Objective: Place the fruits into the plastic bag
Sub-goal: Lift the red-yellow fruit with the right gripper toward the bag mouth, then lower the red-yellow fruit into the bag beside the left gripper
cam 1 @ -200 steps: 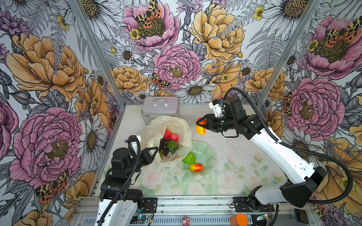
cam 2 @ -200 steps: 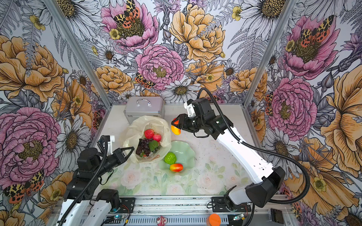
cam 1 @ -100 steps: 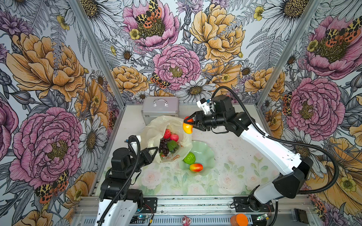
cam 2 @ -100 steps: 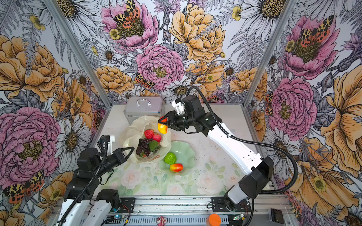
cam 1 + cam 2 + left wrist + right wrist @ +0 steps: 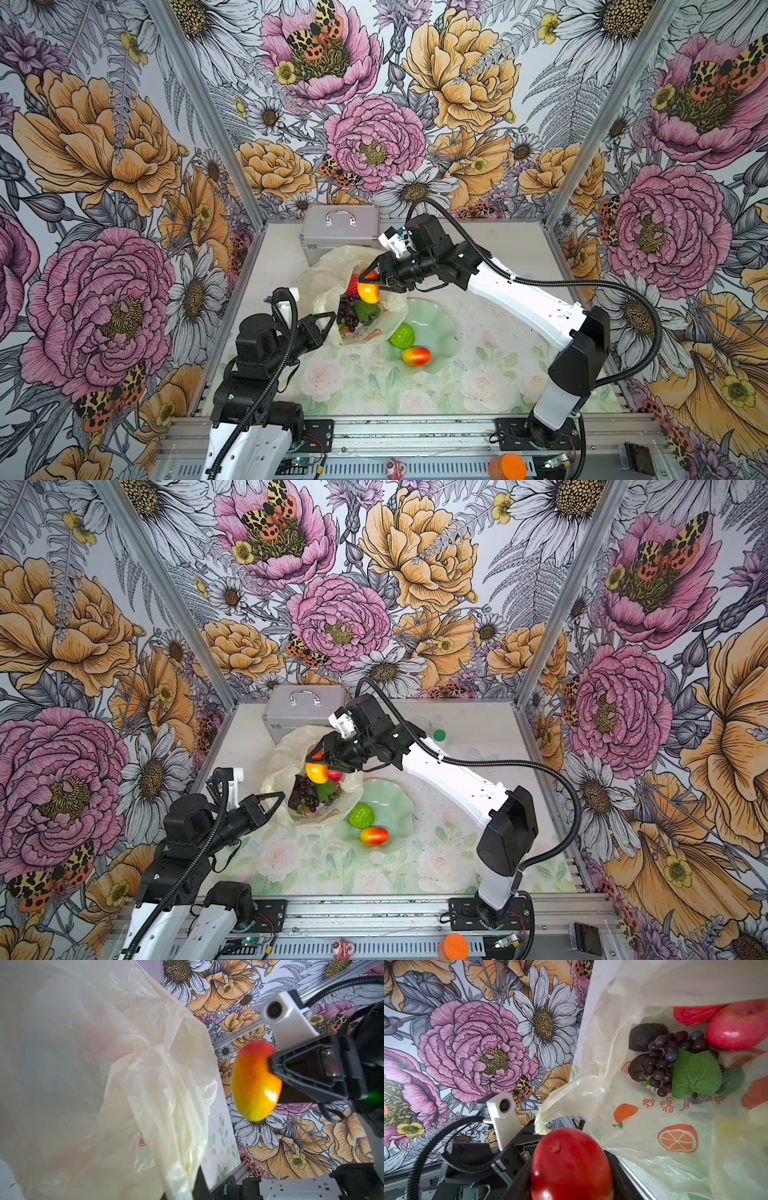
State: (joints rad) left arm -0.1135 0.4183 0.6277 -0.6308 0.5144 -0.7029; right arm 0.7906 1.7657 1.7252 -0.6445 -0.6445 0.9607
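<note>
The plastic bag (image 5: pixel 328 270) lies open at the table's back left, and my left gripper (image 5: pixel 329 319) is shut on its near edge, holding the mouth up. Over that mouth my right gripper (image 5: pixel 371 281) hangs, shut on a red-yellow mango (image 5: pixel 369 292), which also shows in the left wrist view as the mango (image 5: pixel 255 1082). Inside the bag lie a grape bunch (image 5: pixel 668 1057), a red-pink apple (image 5: pixel 737 1026), a strawberry (image 5: pixel 693 1015), an avocado (image 5: pixel 645 1035) and a mangosteen (image 5: pixel 638 1070). A bumpy lime-green ball (image 5: pixel 402 336) and a second mango (image 5: pixel 416 355) rest in the pale green dish (image 5: pixel 440 324).
A silver metal case (image 5: pixel 340 232) stands against the back wall just behind the bag. A small green cap (image 5: pixel 439 734) lies at the back right. My right arm (image 5: pixel 519 299) stretches over the dish's far side. The cell's walls close in on three sides.
My right gripper has carried the mango leftward, from beyond the dish to over the bag's mouth. The left gripper has kept its hold on the bag and has not moved.
</note>
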